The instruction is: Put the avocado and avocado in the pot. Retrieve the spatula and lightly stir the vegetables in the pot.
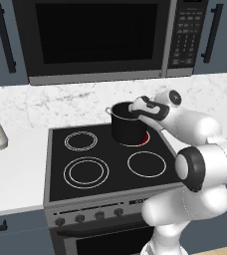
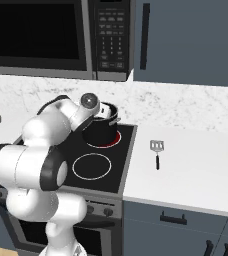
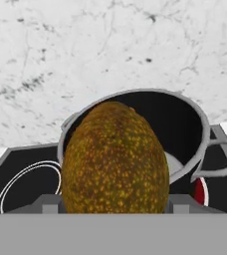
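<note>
The gripper [image 3: 113, 206] clamps an avocado [image 3: 114, 158] between its fingers, the fruit's long axis running along them, narrow end outward toward the pot [image 3: 185, 124]. The pot [image 1: 127, 124] sits just beyond on the stove's [image 1: 60, 149] back right burner, glowing red. A spatula [image 2: 157, 152] lies on the counter [image 2: 196, 165] right of the stove.

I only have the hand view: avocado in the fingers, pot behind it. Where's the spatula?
Observer: The spatula lies flat on the white counter right of the stove, untouched.
Operator: Which burner is the pot on?
Observer: The pot sits on the back right burner, which glows red at its base.
Operator: Is the hand over the pot?
Observer: From the left base view the gripper reaches just above the pot's rim, gripping the avocado.
</note>
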Robot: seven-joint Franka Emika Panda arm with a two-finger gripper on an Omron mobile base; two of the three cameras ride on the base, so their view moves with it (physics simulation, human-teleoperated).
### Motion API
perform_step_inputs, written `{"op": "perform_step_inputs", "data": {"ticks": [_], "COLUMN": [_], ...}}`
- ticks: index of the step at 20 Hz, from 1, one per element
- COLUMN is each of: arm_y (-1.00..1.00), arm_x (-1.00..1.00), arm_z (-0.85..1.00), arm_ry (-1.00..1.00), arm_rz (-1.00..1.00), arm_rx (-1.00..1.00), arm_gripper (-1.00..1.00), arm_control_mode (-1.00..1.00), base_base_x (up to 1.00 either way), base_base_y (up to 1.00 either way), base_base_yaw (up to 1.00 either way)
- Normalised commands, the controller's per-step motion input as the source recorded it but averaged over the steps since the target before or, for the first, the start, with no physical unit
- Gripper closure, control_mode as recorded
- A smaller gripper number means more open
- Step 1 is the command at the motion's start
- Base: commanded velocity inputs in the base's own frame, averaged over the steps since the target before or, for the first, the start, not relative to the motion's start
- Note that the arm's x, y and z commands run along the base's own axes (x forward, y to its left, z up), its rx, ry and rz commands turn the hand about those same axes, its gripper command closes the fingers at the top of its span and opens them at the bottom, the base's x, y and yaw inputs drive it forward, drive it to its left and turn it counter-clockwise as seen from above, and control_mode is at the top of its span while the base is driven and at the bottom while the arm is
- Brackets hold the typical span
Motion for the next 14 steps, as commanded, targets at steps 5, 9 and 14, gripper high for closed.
{"op": "perform_step_inputs", "data": {"ticks": [5, 9, 14], "arm_y": [0.01, 0.01, 0.0], "arm_x": [0.51, 0.51, 0.16], "arm_z": [-0.22, -0.07, 0.0], "arm_ry": [0.02, 0.0, 0.0], "arm_rz": [0.0, 0.0, 0.0], "arm_rx": [0.0, 0.0, 0.0], "arm_gripper": [-1.0, -1.0, -1.0], "arm_control_mode": [-1.0, -1.0, -1.0], "base_base_x": [0.0, 0.0, 0.0], "base_base_y": [0.0, 0.0, 0.0], "base_base_yaw": [0.0, 0.0, 0.0]}}
